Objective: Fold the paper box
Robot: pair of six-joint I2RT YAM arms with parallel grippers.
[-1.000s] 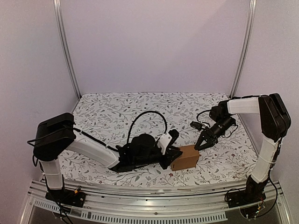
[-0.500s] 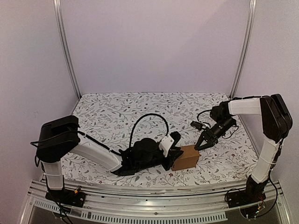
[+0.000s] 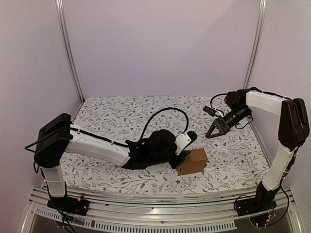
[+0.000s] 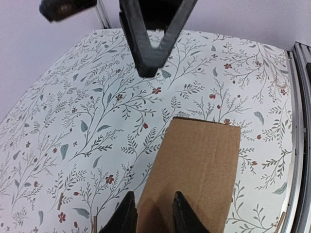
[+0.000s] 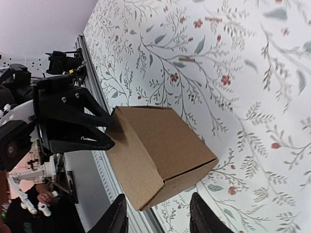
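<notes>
The paper box [image 3: 193,161] sits closed as a small cuboid toward the near edge of the floral cloth [image 3: 121,116]; the left gripper [image 3: 181,157], jaws narrowly parted and pinching nothing that shows, is lifting its tips away from the box's end; the right gripper [image 3: 212,135] hangs open, well apart beyond it; the likely finish is both grippers drawing away, leaving the closed box standing; lilac walls [image 3: 160,48] and aluminium posts [image 3: 68,48] enclose the cell.

This looks like a robot lab's test cell. A left arm [image 3: 97,148] and a right arm [image 3: 284,141] are bolted to an aluminium rail [image 3: 160,200] at the near edge. Bare lilac walls [image 3: 160,48], 2 metal uprights [image 3: 68,53], a looping black cable [image 3: 165,112], floral cloth [image 3: 121,114] underneath.
</notes>
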